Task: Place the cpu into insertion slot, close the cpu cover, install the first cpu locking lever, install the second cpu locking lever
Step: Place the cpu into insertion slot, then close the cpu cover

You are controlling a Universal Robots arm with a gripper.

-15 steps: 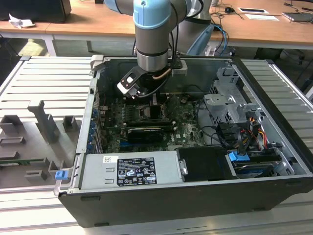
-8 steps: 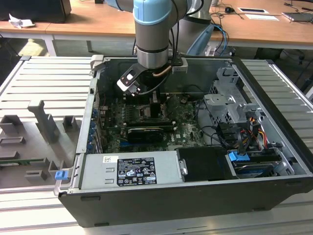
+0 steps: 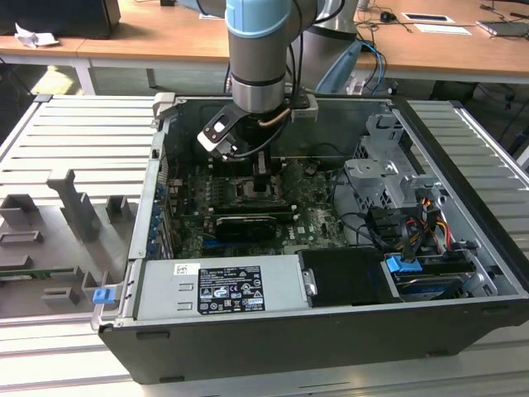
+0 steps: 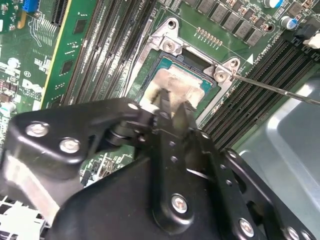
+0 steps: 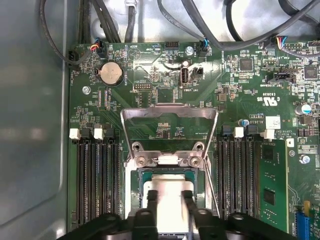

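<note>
The open computer case [image 3: 248,347] lies on its side, and my arm [image 3: 258,50] reaches down into its far half, left of the drive cage on the exterior view's right. Under me is the green circuit board [image 5: 150,75]. The cpu cover [image 5: 170,109] is swung open and lies back over the board from the slot's hinge edge. The insertion slot [image 5: 141,174] holds the cpu [image 5: 170,186], which sits flat in it with its silver top up. My gripper [image 5: 170,196] hangs right over that chip, its fingers [image 5: 151,202] apart with bare metal showing between them. I cannot tell whether they touch it.
</note>
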